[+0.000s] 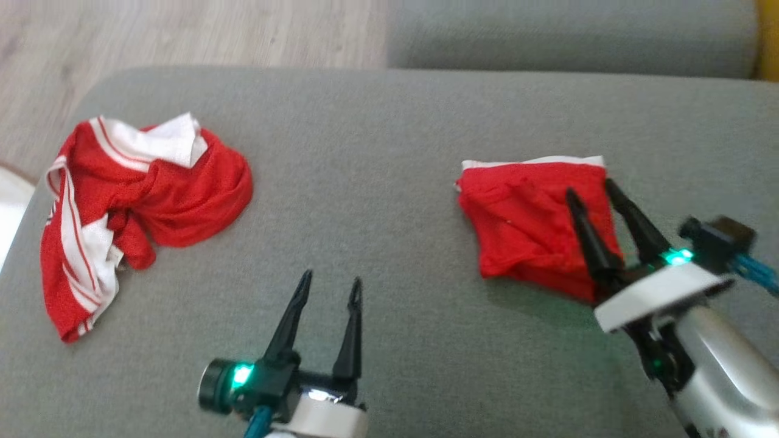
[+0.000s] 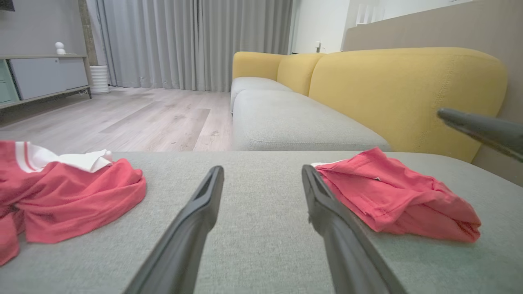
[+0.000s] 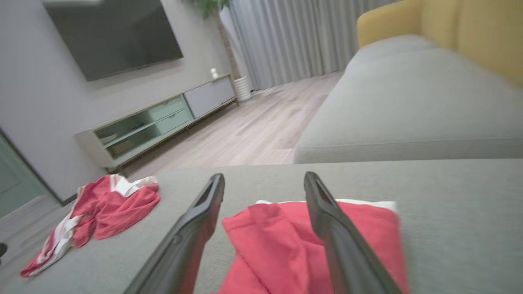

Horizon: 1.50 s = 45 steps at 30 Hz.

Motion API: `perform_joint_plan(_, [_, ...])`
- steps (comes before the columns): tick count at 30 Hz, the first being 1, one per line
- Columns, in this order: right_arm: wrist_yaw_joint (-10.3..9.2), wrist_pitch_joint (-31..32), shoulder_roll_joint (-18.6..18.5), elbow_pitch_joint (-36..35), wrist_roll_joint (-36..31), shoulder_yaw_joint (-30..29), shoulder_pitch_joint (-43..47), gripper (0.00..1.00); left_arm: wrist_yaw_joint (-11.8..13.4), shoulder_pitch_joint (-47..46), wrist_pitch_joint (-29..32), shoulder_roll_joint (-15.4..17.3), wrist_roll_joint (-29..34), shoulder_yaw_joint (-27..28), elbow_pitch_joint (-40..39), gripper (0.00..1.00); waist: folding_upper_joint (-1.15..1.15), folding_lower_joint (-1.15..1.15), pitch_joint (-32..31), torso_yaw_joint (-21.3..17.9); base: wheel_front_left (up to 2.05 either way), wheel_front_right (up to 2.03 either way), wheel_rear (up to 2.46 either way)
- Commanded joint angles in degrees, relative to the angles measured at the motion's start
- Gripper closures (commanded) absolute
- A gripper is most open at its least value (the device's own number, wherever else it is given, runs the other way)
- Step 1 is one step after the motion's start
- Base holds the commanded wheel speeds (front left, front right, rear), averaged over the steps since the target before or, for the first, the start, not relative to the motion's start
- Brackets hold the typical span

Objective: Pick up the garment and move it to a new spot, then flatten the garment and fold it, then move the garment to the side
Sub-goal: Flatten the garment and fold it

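Closest to the left wrist camera, my left fingers (image 2: 192,228) are spread wide with nothing between them. They sit low over the grey cushion (image 1: 377,182) and point along it toward its far edge. My right fingers (image 3: 331,232) are spread as well, slanting down over the folded red garment (image 1: 523,225). Their tips lie over its right half, and I cannot tell whether they touch the cloth. Nothing is pinched in them.

The folded red garment rests on the right part of the cushion, a roughly square packet with a white band along its far edge. Well apart from it, on the left part near the rounded corner, a crumpled red-and-white garment (image 1: 176,194) lies in a heap, one striped end trailing toward the near edge. Bare grey fabric lies between the two, and my left fingers hang over that stretch, nearer the front.

Past the cushion runs a pale wooden floor (image 2: 155,118). A second grey seat (image 2: 286,122) sits beyond the far edge, with a yellow backrest (image 2: 400,94) rising beside it. Grey curtains (image 2: 196,41) cover the far wall. On the side wall a dark television (image 3: 114,36) hangs above a low cabinet (image 3: 155,122).

In the head view my left wrist comes up from the bottom edge, fingers pointing ahead. My right forearm (image 1: 718,365) enters from the lower right corner and angles inward, its wrist tipped toward the garment.
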Motion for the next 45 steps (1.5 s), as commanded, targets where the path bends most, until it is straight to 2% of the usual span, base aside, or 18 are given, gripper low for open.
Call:
perform_joint_plan(1, [-0.04, -1.43, 0.34, -2.87, -2.92, -3.49, 3.11, 0.00, -0.11, 0.82, -0.24, 0.09, 0.31, 3.23, -2.15, 0.00, 0.00, 0.00, -3.34, -2.28, 0.00, 0.00, 0.00])
perform_joint_plan(7, [-0.04, -1.84, 5.45, -8.23, -15.00, -16.00, 14.83, 0.00, -0.92, 5.84, -0.24, 0.44, 1.70, 6.55, -3.66, 0.00, 0.00, 0.00, -7.28, -4.47, 0.00, 0.00, 0.00])
perform_joint_plan(13, [-0.04, -1.85, 7.51, -6.56, -18.30, -17.75, 20.05, 0.00, -2.25, 8.14, -0.24, 0.43, 3.07, 7.82, -4.32, 0.00, 0.00, 0.00, -8.44, -4.09, 0.00, 0.00, 0.00])
perform_joint_plan(14, [-0.04, -1.85, 7.37, -5.71, -18.24, -17.42, 20.34, 0.59, -2.46, 8.35, -0.24, 0.40, 3.29, 7.92, -4.45, 0.00, 0.00, 0.00, -8.56, -3.72, 0.00, 0.00, 0.00])
perform_joint_plan(15, [-0.04, -1.85, 7.03, -4.77, -18.01, -16.80, 20.31, 1.00, -2.64, 8.51, -0.24, 0.38, 3.50, 7.98, -4.61, 0.00, 0.00, 0.00, -8.62, -3.31, 0.00, 0.00, 0.00])
perform_joint_plan(19, [-0.04, -0.71, 5.00, -0.02, -16.17, -15.14, 17.11, 1.00, -3.08, 8.53, -0.24, 0.27, 4.38, 7.74, -5.38, 0.00, 0.00, 0.00, -8.11, -1.10, 0.00, 0.00, 0.00])
perform_joint_plan(24, [-0.04, 5.28, 0.96, 6.01, -12.18, -10.99, 8.43, 1.00, -3.53, 7.94, -0.24, 0.17, 5.12, 6.34, -6.26, 0.00, 0.00, 0.00, -5.82, 1.96, 0.00, 0.00, 0.00])
perform_joint_plan(29, [-0.04, 10.87, -4.94, 11.20, -6.78, -4.88, -0.40, 1.00, -3.50, 5.70, -0.24, 0.12, 4.90, 3.34, -6.90, 0.00, 0.00, 0.00, -1.29, 5.17, 0.00, 0.00, 0.00])
perform_joint_plan(33, [-0.04, 14.07, -9.01, 12.99, -1.55, 1.39, -4.85, 1.00, -2.38, 3.26, -0.24, 0.11, 3.74, 0.90, -7.03, 0.00, 0.00, 0.00, 1.89, 7.07, 0.00, 0.00, 0.00])
perform_joint_plan(35, [-0.04, 15.75, -11.13, 12.01, 3.44, 6.64, -6.32, 1.00, -1.44, 1.88, -0.24, 0.10, 2.90, -0.31, -6.95, 0.00, 0.00, 0.00, 3.38, 7.67, 0.00, 0.00, 0.00])
perform_joint_plan(38, [-0.04, 15.17, -12.70, 9.04, 7.90, 11.25, -6.49, 1.00, -0.67, 0.96, -0.24, 0.10, 2.48, -1.18, -6.90, 0.00, 0.00, 0.00, 4.24, 7.88, 0.00, 0.00, 0.00])
perform_joint_plan(45, [-0.04, 13.11, -16.35, -3.82, 14.27, 23.50, -3.93, 1.00, 0.25, 0.66, -0.24, 0.10, 2.69, -0.74, -6.62, 0.00, 0.00, 0.00, 3.92, 5.70, 0.00, 0.00, 0.00])
